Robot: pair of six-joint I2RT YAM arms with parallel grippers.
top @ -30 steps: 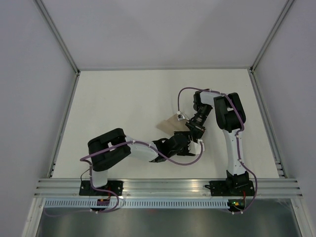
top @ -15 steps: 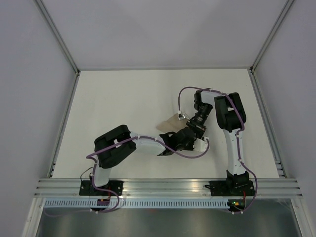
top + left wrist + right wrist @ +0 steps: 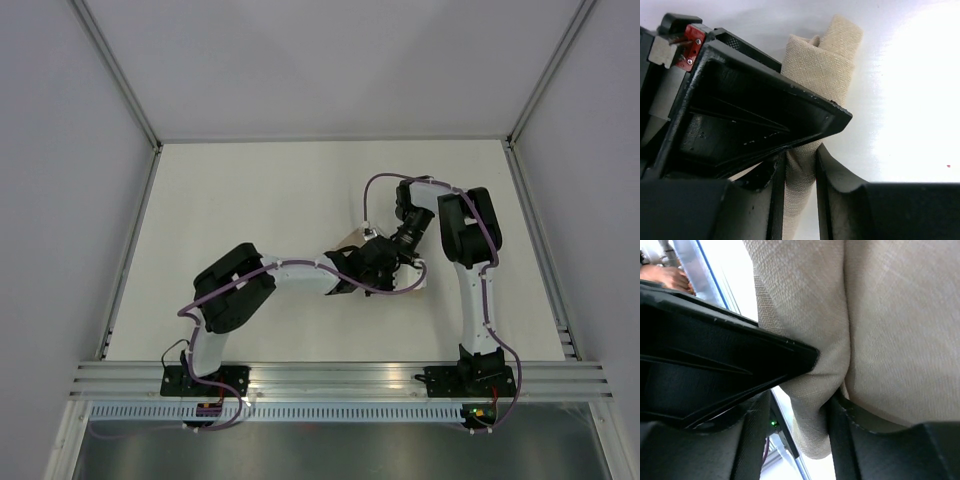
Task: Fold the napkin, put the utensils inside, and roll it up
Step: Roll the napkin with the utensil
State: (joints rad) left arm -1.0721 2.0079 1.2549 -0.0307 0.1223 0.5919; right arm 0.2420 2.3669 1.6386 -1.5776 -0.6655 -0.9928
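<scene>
Napkin (image 3: 825, 60): partly rolled tube, fork unseen. Left gripper (image 3: 800, 170) clamps it; right gripper (image 3: 800, 420), jaws slack, straddles a fold. Rolling is still under way.

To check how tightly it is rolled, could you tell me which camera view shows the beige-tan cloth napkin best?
The left wrist view: the beige-tan cloth napkin lies partly rolled, clamped in the left gripper. The right wrist view shows only close-up weave; the top view, a small tan sliver.
</scene>
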